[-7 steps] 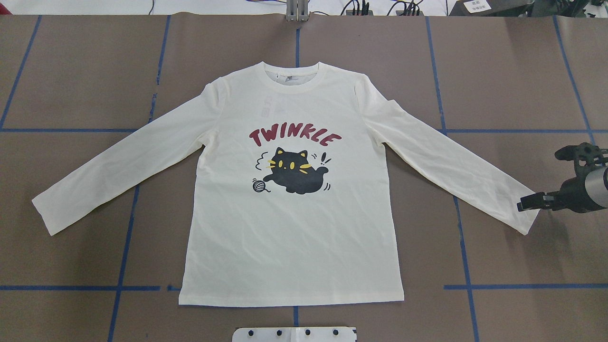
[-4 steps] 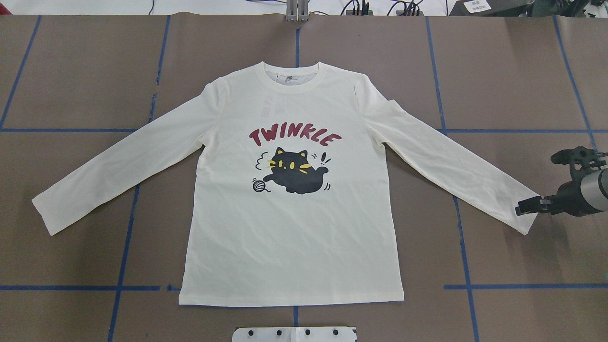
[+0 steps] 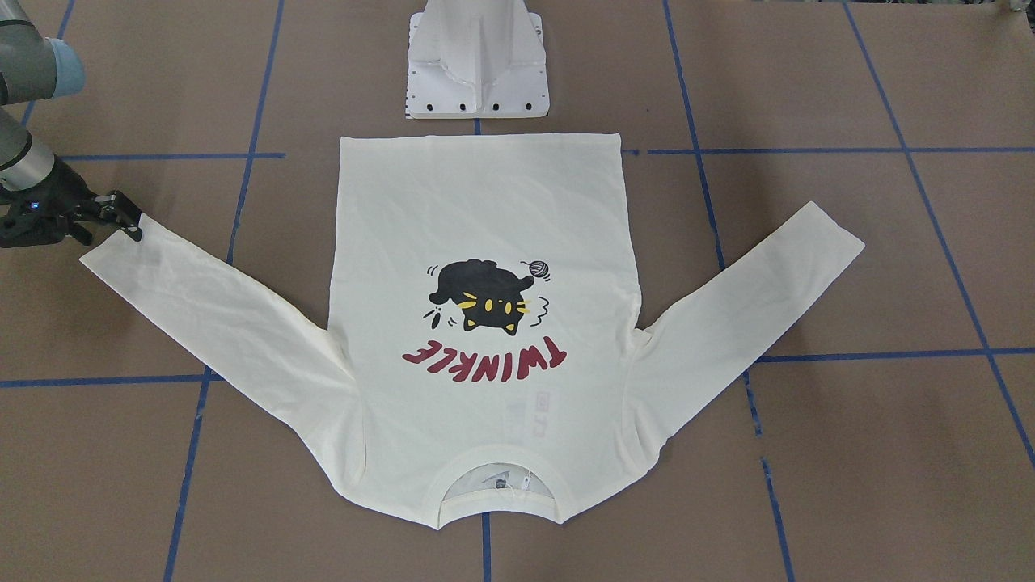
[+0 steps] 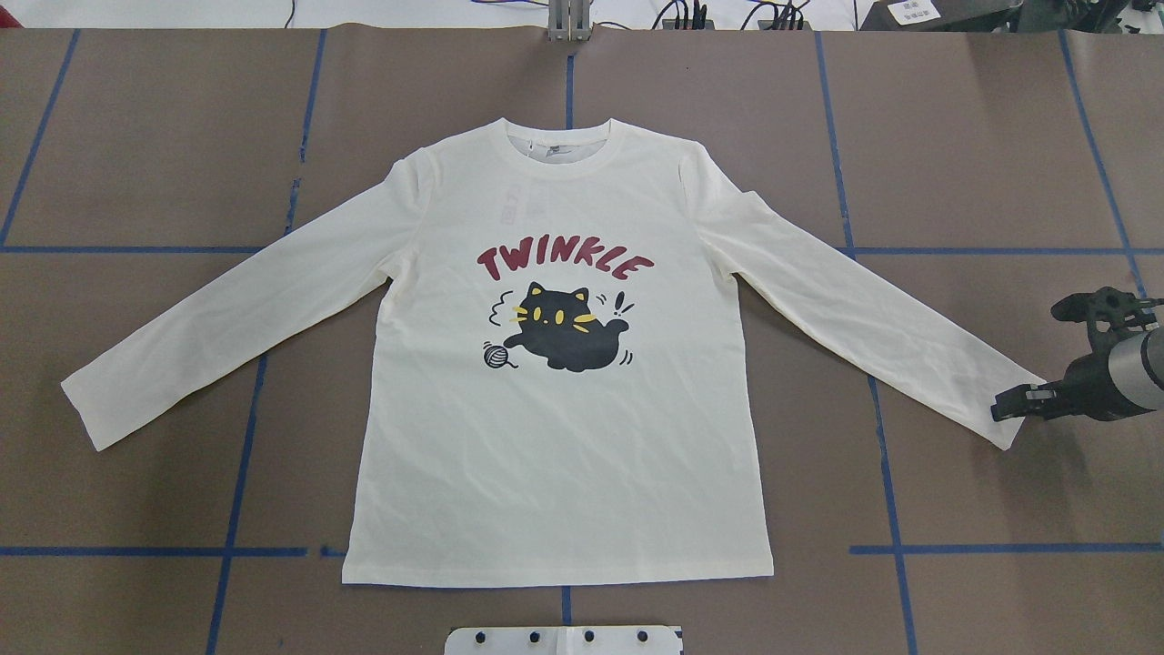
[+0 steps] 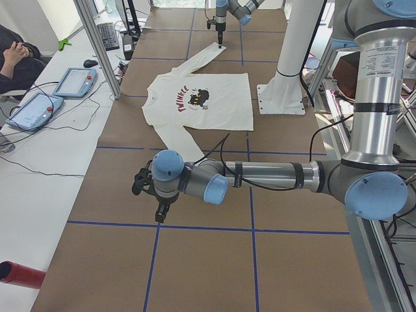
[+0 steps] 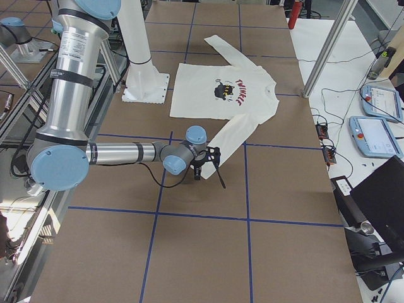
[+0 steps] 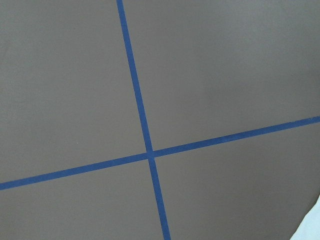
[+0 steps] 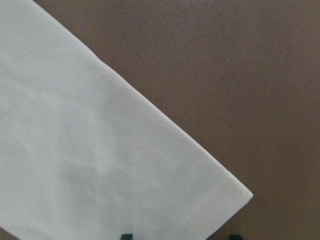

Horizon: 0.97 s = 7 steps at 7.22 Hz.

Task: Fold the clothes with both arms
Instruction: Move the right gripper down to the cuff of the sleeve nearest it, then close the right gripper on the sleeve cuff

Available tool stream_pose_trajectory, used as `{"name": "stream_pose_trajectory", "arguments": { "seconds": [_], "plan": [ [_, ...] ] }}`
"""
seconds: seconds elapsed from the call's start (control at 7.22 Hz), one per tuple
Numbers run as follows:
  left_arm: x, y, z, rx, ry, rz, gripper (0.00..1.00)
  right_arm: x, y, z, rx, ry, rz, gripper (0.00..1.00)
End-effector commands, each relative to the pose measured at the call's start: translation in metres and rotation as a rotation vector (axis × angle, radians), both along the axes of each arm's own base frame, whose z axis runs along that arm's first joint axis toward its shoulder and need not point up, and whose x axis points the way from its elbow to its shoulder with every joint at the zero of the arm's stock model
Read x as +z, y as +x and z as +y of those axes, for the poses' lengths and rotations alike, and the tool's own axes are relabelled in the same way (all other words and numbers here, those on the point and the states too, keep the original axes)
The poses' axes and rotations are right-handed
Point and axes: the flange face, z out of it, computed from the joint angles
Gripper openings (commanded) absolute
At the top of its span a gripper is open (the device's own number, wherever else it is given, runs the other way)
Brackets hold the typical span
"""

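- The big table (image 4: pixel 955 136) is covered in brown paper with blue tape lines that make squares.
- The cream long-sleeved T-shirt (image 4: pixel 564 455) lies flat in the middle of the table. Its black cat picture and red "TWINKLE" letters face up. The neck hole is on the far side from the robot, and the bottom edge is near the robot. One sleeve goes out to the left and one to the right.
- The silver left arm with light-blue caps (image 5: pixel 273 175) reaches low over the table, out past the end of the left sleeve.
- The silver right arm with light-blue caps (image 6: pixel 126 153) reaches low over the table to the end of the right sleeve.
- The white base (image 3: pixel 477 65) stands just beside the bottom edge of the shirt.
- The black right gripper (image 4: pixel 1000 405) is right at the cuff of the right sleeve (image 8: pixel 200 200). Its two fingertips (image 8: pixel 126 236) are spread apart. I cannot tell if they touch the cloth.
- The black left gripper (image 5: pixel 160 211) points down over bare brown paper, near a crossing of blue lines. I cannot tell if it is spread or pressed together.
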Motion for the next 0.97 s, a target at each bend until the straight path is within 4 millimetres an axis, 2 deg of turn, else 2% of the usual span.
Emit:
{"name": "stream_pose_trajectory", "arguments": {
  "seconds": [0.0,0.28,0.83],
  "plan": [
    [0.0003,0.0000,0.0002,0.001,0.000,0.000,1.00,0.0009,-0.0002,0.0004,-0.001,-0.002,0.001,0.40],
    [0.0003,0.0000,0.0002,0.001,0.000,0.000,1.00,0.0001,-0.0003,0.0004,-0.001,0.000,0.000,0.16],
    [-0.0007,0.0000,-0.0005,0.001,0.003,0.000,1.00,-0.0088,-0.0003,-0.0004,-0.001,0.011,-0.013,0.14]
  ]
}}
